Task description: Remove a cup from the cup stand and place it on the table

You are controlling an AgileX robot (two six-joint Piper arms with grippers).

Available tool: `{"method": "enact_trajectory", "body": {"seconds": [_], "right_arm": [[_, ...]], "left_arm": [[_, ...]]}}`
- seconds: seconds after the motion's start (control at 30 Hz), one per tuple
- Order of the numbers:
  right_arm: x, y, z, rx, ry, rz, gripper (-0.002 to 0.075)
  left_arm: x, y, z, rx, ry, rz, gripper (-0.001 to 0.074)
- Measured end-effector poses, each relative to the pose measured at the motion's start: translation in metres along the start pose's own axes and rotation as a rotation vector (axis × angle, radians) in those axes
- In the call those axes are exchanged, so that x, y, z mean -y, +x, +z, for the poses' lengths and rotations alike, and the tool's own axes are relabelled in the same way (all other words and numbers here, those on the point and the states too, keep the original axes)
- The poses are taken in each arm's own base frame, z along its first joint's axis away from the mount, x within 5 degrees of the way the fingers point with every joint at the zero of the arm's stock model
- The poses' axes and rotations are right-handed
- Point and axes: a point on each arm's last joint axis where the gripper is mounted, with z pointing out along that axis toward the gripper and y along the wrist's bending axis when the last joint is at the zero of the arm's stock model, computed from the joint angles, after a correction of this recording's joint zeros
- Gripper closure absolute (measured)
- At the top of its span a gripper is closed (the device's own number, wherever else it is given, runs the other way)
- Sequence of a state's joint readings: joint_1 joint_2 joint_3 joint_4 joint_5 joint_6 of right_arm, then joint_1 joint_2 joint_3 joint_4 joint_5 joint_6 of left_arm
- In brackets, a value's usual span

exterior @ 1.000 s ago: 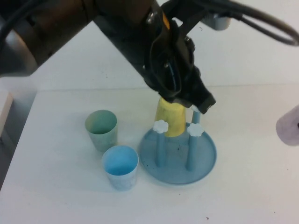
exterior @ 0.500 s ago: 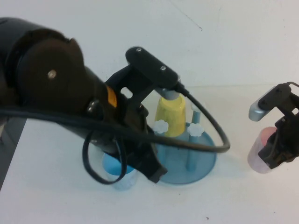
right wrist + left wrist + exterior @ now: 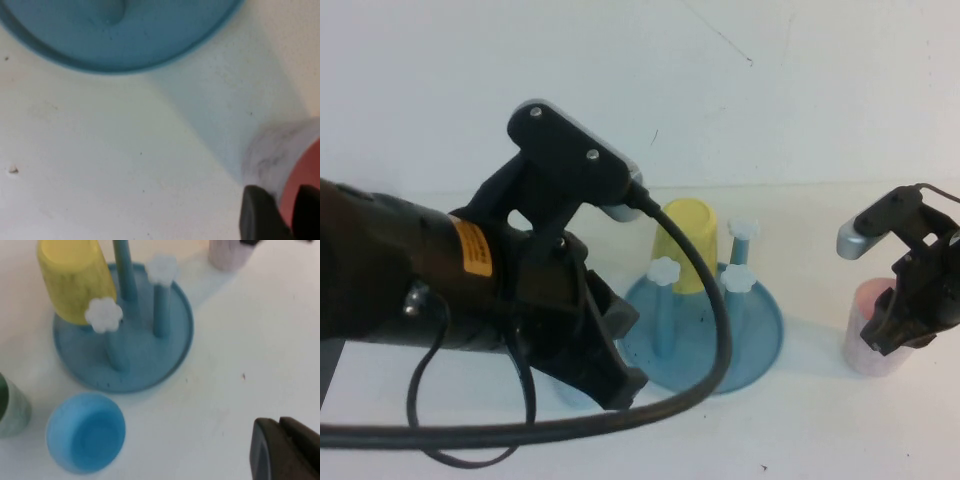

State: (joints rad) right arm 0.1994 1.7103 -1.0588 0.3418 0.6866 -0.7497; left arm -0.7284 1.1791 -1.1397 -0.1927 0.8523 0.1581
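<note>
Cup placement, inventory by descending size. Table (image 3: 440,110): wide white top, bearing all items. Left arm: large dark bulk now lower and further toward the robot's left in the high view than half a second ago, uncovering the stand; the left gripper (image 3: 285,452) shows only as a dark edge in its wrist view, above bare table, holding nothing visible, and whether its fingers are apart or together cannot be told. Cup stand (image 3: 760,345): round blue tray with white-capped pegs, position unchanged. Yellow cup (image 3: 685,245): inverted on a rear peg of the stand. Light blue cup (image 3: 85,432): upright on the table just beside the tray, a pale green cup (image 3: 10,410) next to it. Right gripper (image 3: 910,315): well right of the stand, fingers opening at the rim of the cup. Cup (image 3: 872,335): pale pink, upright, lower than half a second ago, base apparently at the tabletop. Judgement: placement looks nearly complete; release is under way and withdrawal remains.
</note>
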Motion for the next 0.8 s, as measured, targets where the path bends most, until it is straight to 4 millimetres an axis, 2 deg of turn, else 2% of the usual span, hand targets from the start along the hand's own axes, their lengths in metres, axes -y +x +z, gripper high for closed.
{"method": "enact_trajectory", "body": {"seconds": [0.13, 0.23, 0.3, 0.47, 0.53, 0.67, 0.8], "right_arm": [[-0.001, -0.001, 0.000, 0.008, -0.011, 0.020, 0.0469], [-0.003, -0.002, -0.004, 0.026, -0.016, 0.041, 0.0431], [-0.005, -0.004, -0.013, 0.054, -0.007, 0.039, 0.0422], [-0.017, -0.008, -0.062, 0.192, 0.050, 0.010, 0.0424], [-0.026, -0.006, -0.089, 0.264, 0.084, -0.011, 0.0451], [-0.046, 0.003, -0.143, 0.415, 0.152, -0.072, 0.0578], [-0.066, 0.022, -0.174, 0.513, 0.193, -0.132, 0.0692]], "left_arm": [[0.000, 0.000, -0.009, 0.092, -0.011, -0.030, 0.0736], [0.001, 0.002, -0.017, 0.135, -0.018, -0.034, 0.0736], [0.001, 0.007, -0.022, 0.153, -0.031, -0.033, 0.0736], [-0.006, 0.024, -0.034, 0.182, -0.126, -0.056, 0.0736], [-0.010, 0.035, -0.042, 0.209, -0.192, -0.085, 0.0736], [-0.018, 0.063, -0.053, 0.271, -0.299, -0.119, 0.0736], [-0.023, 0.093, -0.057, 0.325, -0.375, -0.147, 0.0736]]}}
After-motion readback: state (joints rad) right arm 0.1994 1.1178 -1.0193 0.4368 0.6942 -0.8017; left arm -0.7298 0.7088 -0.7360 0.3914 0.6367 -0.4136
